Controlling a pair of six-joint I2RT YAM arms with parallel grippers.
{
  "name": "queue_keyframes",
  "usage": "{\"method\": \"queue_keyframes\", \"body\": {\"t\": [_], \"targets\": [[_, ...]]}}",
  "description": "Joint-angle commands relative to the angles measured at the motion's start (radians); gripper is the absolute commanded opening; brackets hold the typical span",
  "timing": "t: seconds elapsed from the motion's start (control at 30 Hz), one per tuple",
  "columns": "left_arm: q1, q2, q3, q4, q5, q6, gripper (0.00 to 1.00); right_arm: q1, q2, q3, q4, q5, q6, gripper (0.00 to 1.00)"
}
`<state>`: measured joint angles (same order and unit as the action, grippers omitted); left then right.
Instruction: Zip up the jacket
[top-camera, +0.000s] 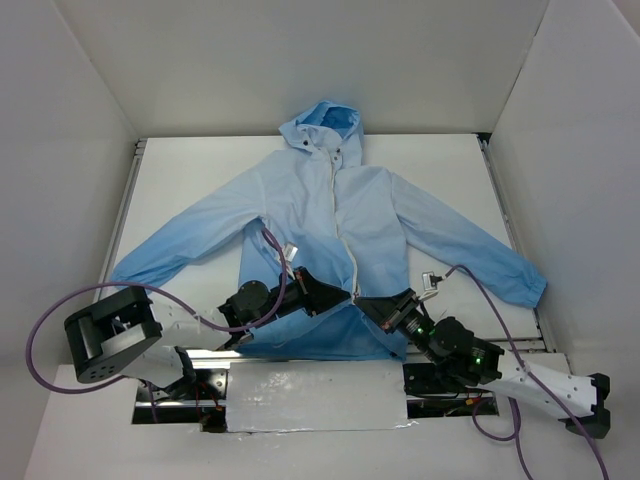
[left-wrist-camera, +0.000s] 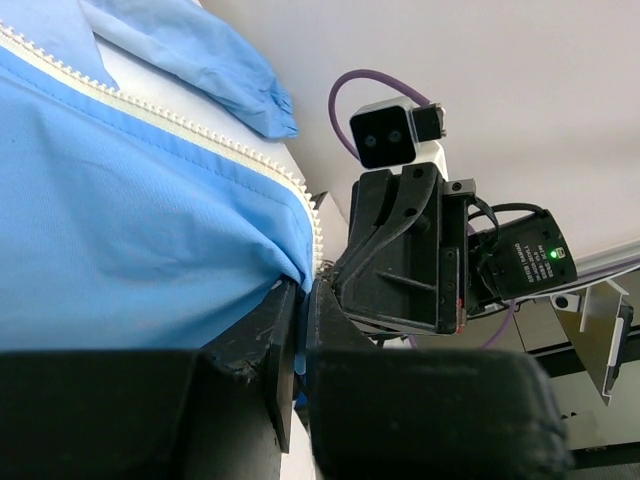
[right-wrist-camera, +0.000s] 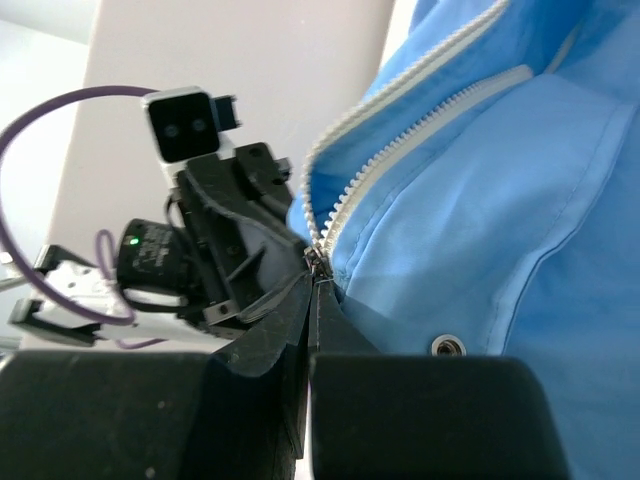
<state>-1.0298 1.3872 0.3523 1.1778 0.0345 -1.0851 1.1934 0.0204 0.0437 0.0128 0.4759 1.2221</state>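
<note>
Across the middle of the white counter (top-camera: 200, 165) lies the jacket (top-camera: 330, 215), front side up. It is thin, smooth, sky-blue fabric with soft creases. The hood points to the far edge, the long sleeves spread toward the left and right edges, and the hem is bunched up at the near edge. A white toothed zipper (top-camera: 345, 245) runs down the front, its two halves parted in the wrist views. A small round snap (right-wrist-camera: 447, 346) sits in the fabric beside it.

The left gripper (left-wrist-camera: 303, 300) has its black fingers pressed together on the hem edge at the zipper's foot. The right gripper (right-wrist-camera: 312, 290), facing it and almost touching, is pinched together on the jacket at the zipper's bottom end.

Plain matte white walls (top-camera: 300, 60) box in the counter. A strip of crinkled silver tape (top-camera: 315, 395) covers the near edge, and a purple cable (top-camera: 40, 340) loops at the near left corner.
</note>
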Motion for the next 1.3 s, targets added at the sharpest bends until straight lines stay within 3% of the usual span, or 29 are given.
{"method": "queue_keyframes", "body": {"t": [0.0,0.4,0.67,0.93,1.27], "targets": [[-0.006,0.012,0.028,0.086,0.064,-0.024,0.0,0.003,0.032,-0.036,0.053,0.075,-0.03,0.0],[-0.033,0.056,0.017,0.097,0.062,-0.012,0.0,0.002,-0.062,0.015,0.095,0.173,-0.138,0.0],[-0.062,0.084,0.045,0.14,0.102,0.031,0.0,-0.015,0.055,0.053,0.136,0.205,-0.128,0.0],[-0.102,-0.056,0.045,-0.139,0.022,0.123,0.0,-0.048,0.306,0.255,0.029,0.185,-0.09,0.0],[-0.115,-0.151,-0.024,-0.377,-0.074,0.143,0.0,-0.051,0.362,0.357,0.051,0.051,-0.119,0.0]]}}
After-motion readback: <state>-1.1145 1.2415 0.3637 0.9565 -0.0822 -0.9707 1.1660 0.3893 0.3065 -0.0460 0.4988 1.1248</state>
